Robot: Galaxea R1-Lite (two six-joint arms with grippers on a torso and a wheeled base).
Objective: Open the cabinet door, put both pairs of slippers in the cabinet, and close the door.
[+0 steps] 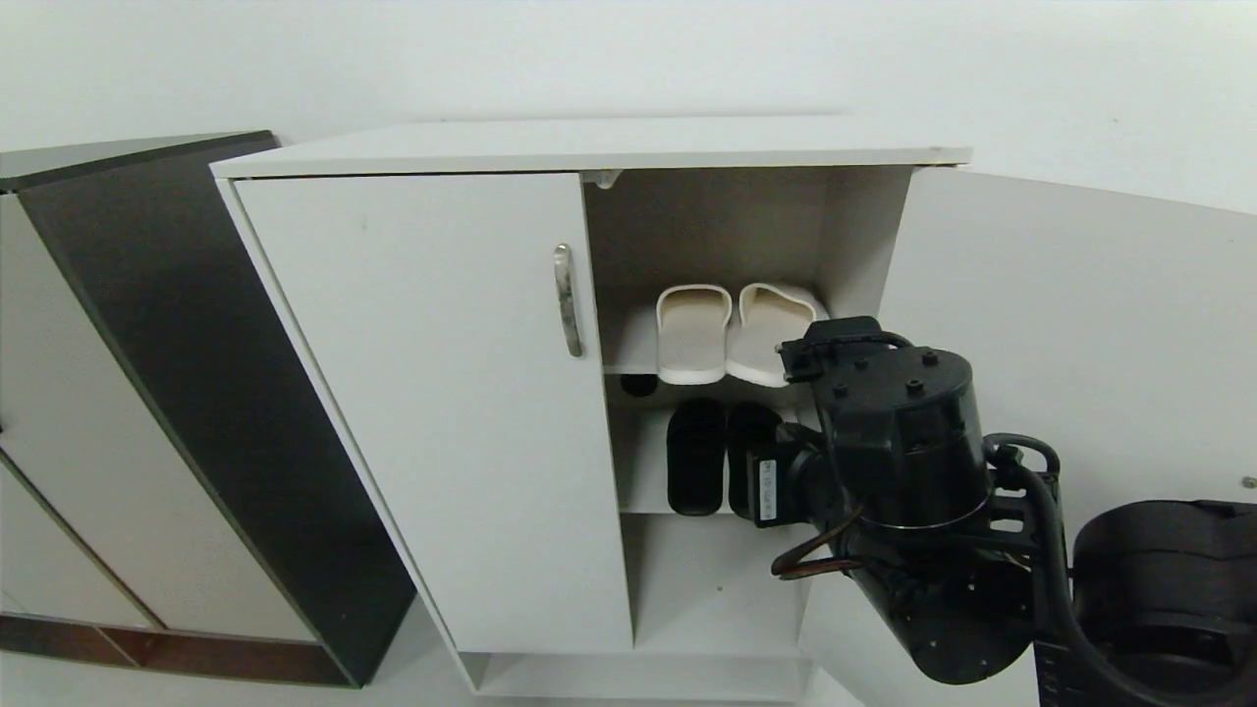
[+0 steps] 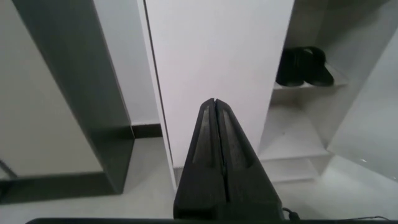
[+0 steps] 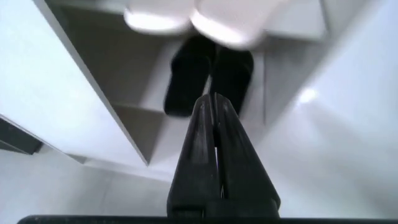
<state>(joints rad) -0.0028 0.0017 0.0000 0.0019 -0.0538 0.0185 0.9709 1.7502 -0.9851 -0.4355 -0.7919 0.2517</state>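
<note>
Partly, the black slippers [image 1: 695, 457] are covered in the head view. The right arm [image 1: 903, 442] stands in front of the open half of the cabinet [image 1: 589, 147]. It hides the outer edge of that pair and a corner of the white slippers [image 1: 693, 329] on the shelf above. The arm's bulk also blocks its own fingers from the head camera.

The right wrist view supplies them: the right gripper [image 3: 215, 99] has its jaws pressed flat together with nothing between them. Straight beyond the jaw tips, apart from them, the black pair lies side by side on its shelf. Farther beyond the tips, the white pair is blurred and cut off by the frame edge. The open right door [image 1: 1080, 324] runs along one side of these jaws and the closed left door along the other.

The left gripper [image 2: 214, 102] also has its jaws closed tight and holds nothing. It faces the closed left door [image 2: 217, 56], not touching it. From these jaws the black slippers sit well apart, beyond the door's edge in the open half. The white pair's shelf is cut off above.

The head view adds the handle [image 1: 567, 299] on the closed door and a dark cabinet [image 1: 177, 344] beside it.
</note>
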